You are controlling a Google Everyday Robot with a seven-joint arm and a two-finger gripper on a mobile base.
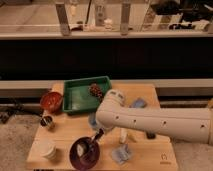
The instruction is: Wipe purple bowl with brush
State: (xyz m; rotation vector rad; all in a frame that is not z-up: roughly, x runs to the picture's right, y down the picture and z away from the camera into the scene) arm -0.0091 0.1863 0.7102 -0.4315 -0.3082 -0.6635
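Note:
The purple bowl (82, 155) stands on the wooden table (150, 155) near its front edge. The brush (88, 148) lies inside the bowl, whitish head down. My white arm reaches in from the right. My dark gripper (97, 135) hangs just above the bowl's upper right rim, close to the brush. I cannot tell whether it touches the brush.
A green tray (75, 98) with a brown spiky object (96, 90) stands at the back. A red-brown bowl (51, 100) is to its left, then a small dark cup (47, 122) and a white cup (48, 149). A blue-grey cloth (120, 154) and a white bottle (123, 135) lie right of the bowl.

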